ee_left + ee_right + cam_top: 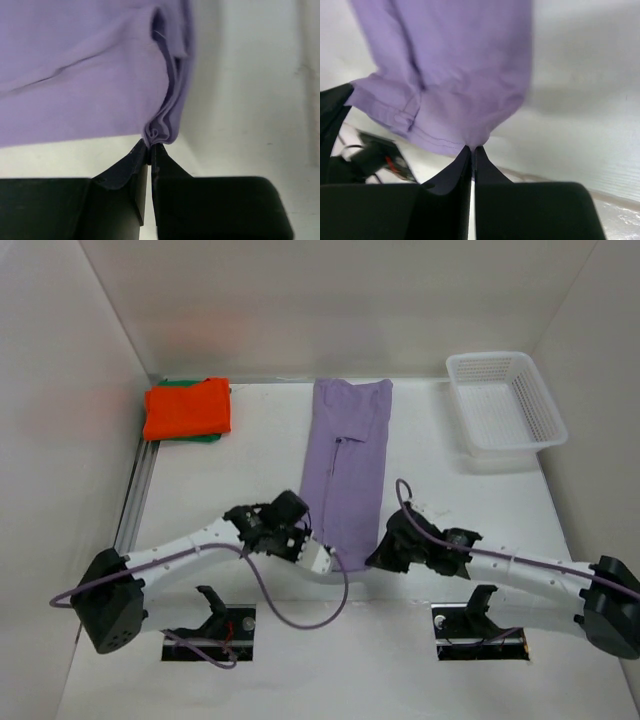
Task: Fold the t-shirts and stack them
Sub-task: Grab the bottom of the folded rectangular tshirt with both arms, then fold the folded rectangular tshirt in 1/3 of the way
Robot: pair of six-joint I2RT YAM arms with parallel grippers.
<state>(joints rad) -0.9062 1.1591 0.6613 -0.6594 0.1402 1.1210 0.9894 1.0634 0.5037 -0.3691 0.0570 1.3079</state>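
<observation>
The lavender t-shirt (348,465), folded into a long narrow strip, lies in the middle of the table (250,460) and runs from 12 o'clock toward 6 o'clock. The left jaws are clenched on its near corner at the 7 o'clock side, and the right jaws are clenched on its near corner at the 5 o'clock side. The folded orange t-shirt (187,408) lies on the green t-shirt (180,382) at 10 o'clock, and a white mesh basket (488,357) stands at 2 o'clock.

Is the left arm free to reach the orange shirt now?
Probably not yet: the left gripper is shut on a near corner of the purple shirt. Nothing stands between it and the orange shirt.
</observation>
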